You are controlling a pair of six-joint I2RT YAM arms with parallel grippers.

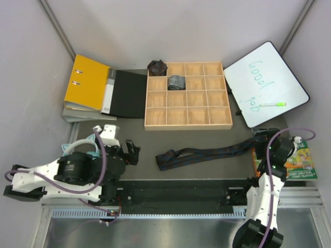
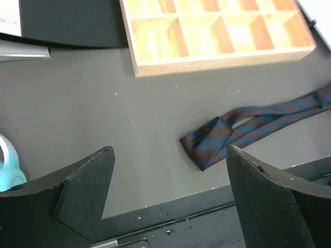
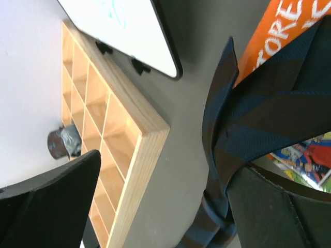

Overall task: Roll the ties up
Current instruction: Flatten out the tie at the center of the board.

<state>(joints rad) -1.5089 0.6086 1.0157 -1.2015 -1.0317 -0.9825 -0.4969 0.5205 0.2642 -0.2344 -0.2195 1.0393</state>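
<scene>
Third tie (image 1: 207, 153) is laid flat on the table in front of the tray (image 1: 187, 125), doubled over, with its folded end (image 2: 204, 150) toward the left arm and its other end run out to the right, onto an orange booklet (image 3: 289, 20). Two rolled ties are already seen in the tray: a brownish one (image 1: 157, 66) in the back-left corner compartment and a greyish one (image 1: 177, 81) one row nearer, one column right. The step in hand is judged to be starting the roll on the flat tie. The folded end should be pinched squarely across both layers so neither slips, turned over tight and kept in line with the strip, while the far end is pinned flat so the strip is not dragged. The left gripper (image 2: 169, 152) is spread wide, nothing is held, and it is poised well above the folded end without touching it. The right gripper (image 3: 164, 166) is also spread wide. The tie is seen passing between its fingers near one of them, unclamped; contact cannot be told.
</scene>
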